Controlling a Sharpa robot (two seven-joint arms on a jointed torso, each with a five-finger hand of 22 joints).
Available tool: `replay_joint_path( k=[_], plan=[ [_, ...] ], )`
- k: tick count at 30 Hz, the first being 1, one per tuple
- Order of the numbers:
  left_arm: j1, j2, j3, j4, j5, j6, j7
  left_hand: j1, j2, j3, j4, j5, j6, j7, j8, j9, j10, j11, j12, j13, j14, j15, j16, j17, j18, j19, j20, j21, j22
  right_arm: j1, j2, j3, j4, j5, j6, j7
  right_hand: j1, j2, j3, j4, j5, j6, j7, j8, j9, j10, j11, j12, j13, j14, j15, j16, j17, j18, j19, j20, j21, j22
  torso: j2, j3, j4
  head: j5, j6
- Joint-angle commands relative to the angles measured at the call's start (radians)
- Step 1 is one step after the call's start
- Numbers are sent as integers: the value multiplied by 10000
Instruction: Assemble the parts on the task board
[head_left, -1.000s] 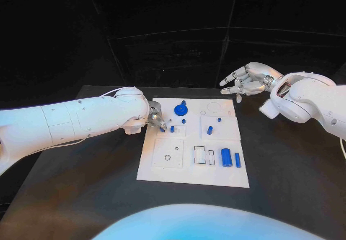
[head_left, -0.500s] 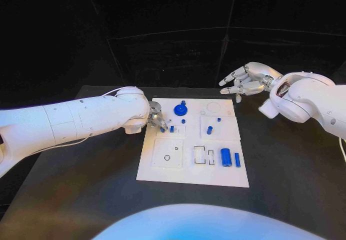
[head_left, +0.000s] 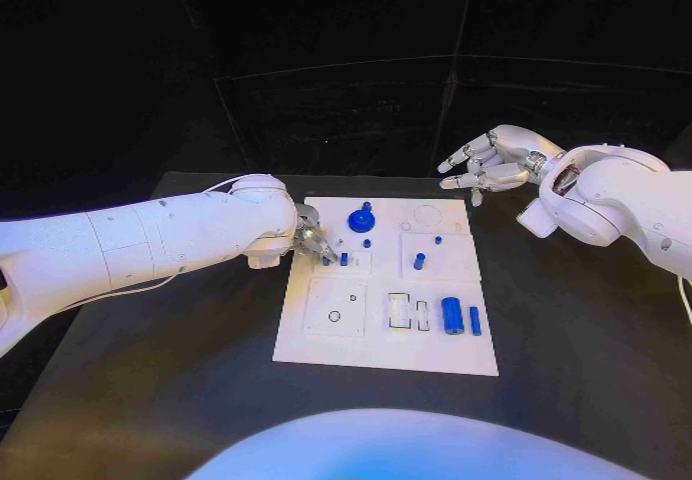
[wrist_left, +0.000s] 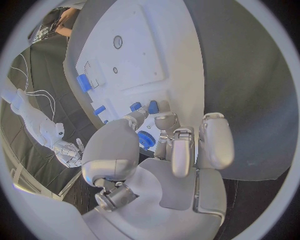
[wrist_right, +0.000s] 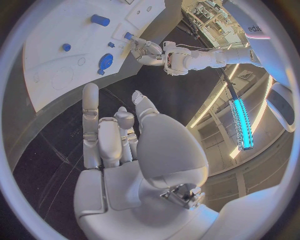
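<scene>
We see the task board (head_left: 387, 345) lying flat in the middle of the black table (head_left: 159, 370), blue parts scattered across it. The left hand (head_left: 312, 243) is down at the board's left edge, fingers curled close around a small blue peg (head_left: 345, 258); from the wrist view the fingertips (wrist_left: 164, 120) sit right by the blue pieces, but we cannot tell if they actually grip one. Just beyond it sits the round blue knob (head_left: 362, 221). Nearer us, a fat blue cylinder (head_left: 453, 315) lies beside a slim blue bar (head_left: 475, 320). The right hand (head_left: 490, 163) hovers past the board's far right corner, fingers loosely curled, holding nothing.
</scene>
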Motion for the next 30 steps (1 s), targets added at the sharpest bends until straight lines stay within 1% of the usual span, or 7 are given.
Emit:
replay_joint_path(
  k=[1, 10, 16, 22, 25, 28, 30],
  plan=[
    [-4, -19, -11, -14, -8, 5, -41, -140, -20, -424, 121, 9, 66, -5, 65, -13, -65, 15, 63, -5, 1057, -34, 31, 2634, 104, 115, -66, -2, 8, 22, -2, 6, 0, -2, 39, 56, 20, 67, 29, 49, 58, -72, -18, 39, -7, -56, 0, -62, -14, 26, -36, -74, -15, 134, 56, -19, -53, -18, 0, 0, 5, 0, 1],
    [-5, -190, 8, 90, 386, -987, 689, -311, -29, -1873, 782, -7, 26, -78, 139, -44, -139, -48, 1, -104, 1057, -103, 31, 2634, 130, 87, -139, -128, -95, 22, -2, 6, -32, 1, 36, 72, -49, 54, -8, 96, 43, -91, -12, 36, -10, -54, 10, -56, -13, 27, -29, -75, 0, 132, 55, -15, -69, -27, 1, -3, -2, -29, 30],
    [13, -421, 82, 336, 1440, -1980, 1629, 224, 156, -2611, 1051, -2, -637, 170, -52, -162, -1507, 178, -1602, -2041, 882, 67, -370, 2082, 399, -423, -34, -1463, -1455, 21, 0, 6, -48, 1, 33, 78, -49, 54, -8, 96, 43, -91, -12, 36, -10, -54, 10, -56, -13, 27, -29, -75, 0, 132, 55, -15, -69, -27, -3, -12, 12, -68, 47],
    [82, -622, 228, 501, 2085, -2848, 2417, 792, 411, -3138, 1265, 21, -1044, 380, -59, -274, -1934, 345, -1752, -2293, 698, 233, -768, 1566, 545, -726, 142, -2288, -2233, 20, -1, 5, -64, 1, 26, 73, -70, 54, -19, 113, 40, -97, -11, 37, -11, -52, 11, -53, -14, 27, -27, -79, 0, 131, 55, -14, -75, -31, -4, 14, 0, -60, 80],
    [116, -615, 255, 471, 2374, -3220, 3103, 1519, 654, -3114, 1044, 81, -1482, 552, -218, -442, -2355, 521, -1900, -2419, 378, 371, -1388, 785, 756, -1171, 244, -3384, -3307, 20, -1, 5, -65, 1, 18, 70, -70, 54, -19, 113, 40, -97, -11, 37, -11, -52, 11, -53, -14, 27, -27, -79, 0, 131, 55, -14, -75, -31, 2, 17, -1, -98, 105],
    [132, -462, 257, 363, 2469, -3296, 3778, 2620, 1087, -2786, 589, 70, -1913, 852, -402, -711, -3010, 750, -2272, -2726, 256, 572, -1592, 525, 734, -1126, 398, -3370, -3250, 20, -2, 5, -65, 1, 5, 68, -70, 54, -19, 113, 40, -98, -11, 37, -11, -52, 11, -52, -13, 27, -27, -79, -1, 131, 55, -14, -75, -31, 8, 11, -9, -115, 134],
    [136, -284, 244, 273, 2275, -3307, 4195, 3095, 1161, -2585, 345, 82, -2005, 887, -474, -854, -3246, 809, -2506, -2934, 139, 620, -1791, 273, 767, -1191, 466, -3556, -3424, 20, 0, 5, -67, 1, -7, 70, -73, 57, -20, 117, 42, -98, -11, 37, -11, -48, 11, -46, -8, 26, -27, -81, -2, 131, 56, -13, -77, -32, 7, 6, -6, -130, 143]
  ],
)
